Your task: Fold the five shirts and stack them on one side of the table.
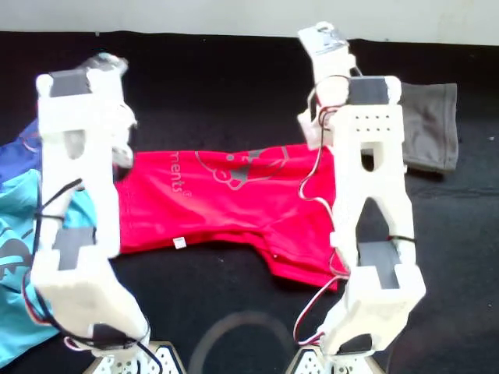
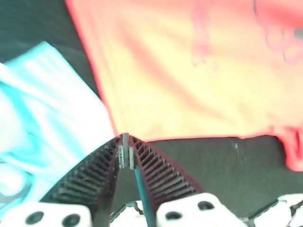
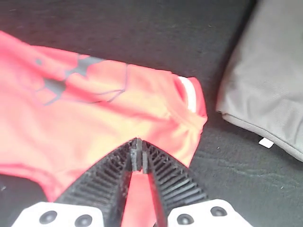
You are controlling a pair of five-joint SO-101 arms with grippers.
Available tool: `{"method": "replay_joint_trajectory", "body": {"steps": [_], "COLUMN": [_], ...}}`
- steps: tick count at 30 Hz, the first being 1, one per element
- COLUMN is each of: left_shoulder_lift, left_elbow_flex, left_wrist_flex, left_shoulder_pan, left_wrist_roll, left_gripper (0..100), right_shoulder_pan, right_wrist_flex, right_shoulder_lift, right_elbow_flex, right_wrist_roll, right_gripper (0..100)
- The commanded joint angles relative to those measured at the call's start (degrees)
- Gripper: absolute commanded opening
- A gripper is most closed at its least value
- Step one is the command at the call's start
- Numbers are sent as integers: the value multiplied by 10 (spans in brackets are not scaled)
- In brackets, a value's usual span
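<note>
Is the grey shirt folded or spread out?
Folded: the grey shirt lies as a compact block with layered edges, beside the half-folded red shirt.

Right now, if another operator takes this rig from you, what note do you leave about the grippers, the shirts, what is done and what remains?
Left gripper: fingers shut, over the red shirt's edge, next to the teal shirt.
Right gripper: fingers shut, over the red shirt near its collar.
Red shirt lies half-folded mid-table. Teal and blue shirt lie unfolded on the left side.
Done: grey shirt looks folded, far right.
Left: fold red, teal, blue; stack them.
</note>
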Motion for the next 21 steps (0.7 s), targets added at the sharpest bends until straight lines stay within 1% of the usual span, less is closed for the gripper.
{"method": "replay_joint_trajectory", "body": {"steps": [1,3,6,8,11,15,18,21], "left_shoulder_lift": [-106,-133,-148,-148,-147,-140,-96,-41], "left_elbow_flex": [194,265,341,370,403,453,450,371], "left_wrist_flex": [-105,-156,-220,-251,-300,-416,-494,-511], "left_shoulder_pan": [-6,-45,-135,-188,-244,-320,-386,-458], "left_wrist_roll": [-15,-47,-103,-140,-187,-258,-297,-300], "left_gripper": [8,8,8,8,8,8,8,8], "right_shoulder_pan": [-16,-18,-16,-16,-18,-15,-18,-18], "right_wrist_flex": [31,51,74,82,91,104,104,103], "right_shoulder_lift": [-56,-73,-99,-115,-133,-160,-211,-277], "right_elbow_flex": [-25,-25,-25,-24,-24,-17,24,87], "right_wrist_roll": [-3,-3,-3,-3,-3,-3,-3,-2], "right_gripper": [6,6,6,6,6,6,6,6]}}
